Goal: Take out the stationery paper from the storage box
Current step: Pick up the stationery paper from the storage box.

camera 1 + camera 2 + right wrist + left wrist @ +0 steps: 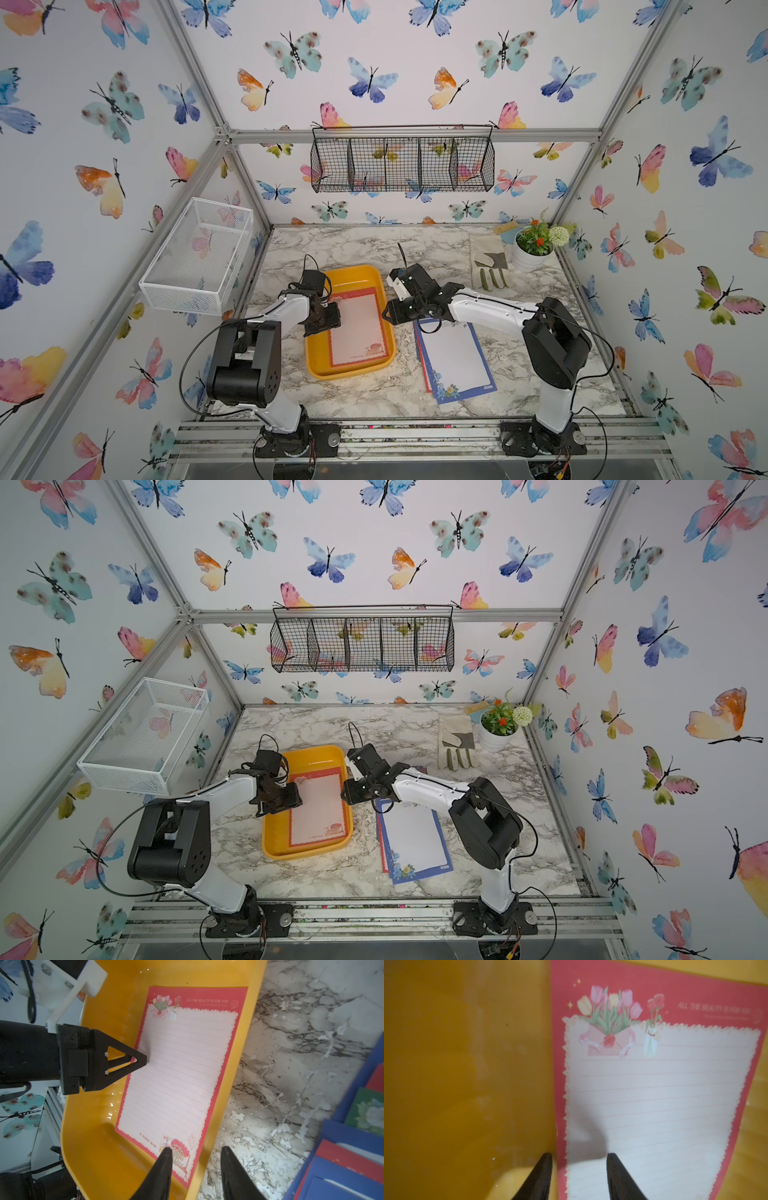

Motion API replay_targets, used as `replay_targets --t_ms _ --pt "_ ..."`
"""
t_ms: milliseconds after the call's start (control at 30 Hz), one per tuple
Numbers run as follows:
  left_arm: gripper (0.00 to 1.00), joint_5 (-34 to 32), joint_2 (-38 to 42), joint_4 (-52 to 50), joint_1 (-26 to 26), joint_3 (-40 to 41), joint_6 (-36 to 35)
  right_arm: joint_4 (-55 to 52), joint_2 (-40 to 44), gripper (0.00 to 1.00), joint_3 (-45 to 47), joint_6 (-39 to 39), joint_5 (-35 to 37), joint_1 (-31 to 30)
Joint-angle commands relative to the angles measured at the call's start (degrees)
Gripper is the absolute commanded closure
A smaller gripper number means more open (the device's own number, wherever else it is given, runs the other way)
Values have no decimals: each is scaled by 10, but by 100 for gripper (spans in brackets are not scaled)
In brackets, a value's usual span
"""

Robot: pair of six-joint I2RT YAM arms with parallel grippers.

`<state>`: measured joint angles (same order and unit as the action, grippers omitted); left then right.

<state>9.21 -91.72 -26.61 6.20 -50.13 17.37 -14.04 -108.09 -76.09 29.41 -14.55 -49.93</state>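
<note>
**Left Wrist View: Gripper Position at the Sheet Edge**

We observed the bare floor of the yellow-orange storage box filling much of the frame. One sheet of stationery paper lay on it, with a red border, a scalloped inner edge and a pale, ruled centre. At the end farthest from the gripper we noted printed tulips in a pink envelope, a small vase of red flowers and a blurred caption. The left gripper had its two black fingertips apart. One tip stood over the box floor, just beside the sheet; the other stood over the ruled centre. The sheet's red edge ran between them. We could not tell whether either tip touched the paper.
</note>
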Motion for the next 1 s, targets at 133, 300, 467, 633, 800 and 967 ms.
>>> replay_targets --t_ms 133,300,467,633,800,967 --pt "59 34 1 7 -6 -10 -7 13 -10 59 -13 2 7 -2" --pt "60 56 7 16 -6 -6 -9 14 -15 59 -13 4 7 -1" --pt "60 88 0 21 -6 -3 -8 15 -20 62 -15 5 11 1" --pt "60 86 1 20 -7 -3 -8 14 -24 69 -14 10 11 5" --pt "61 94 0 22 -6 -5 -10 14 -23 75 -12 12 8 5" --pt "61 117 14 34 -6 0 -9 17 -24 77 -12 14 8 6"
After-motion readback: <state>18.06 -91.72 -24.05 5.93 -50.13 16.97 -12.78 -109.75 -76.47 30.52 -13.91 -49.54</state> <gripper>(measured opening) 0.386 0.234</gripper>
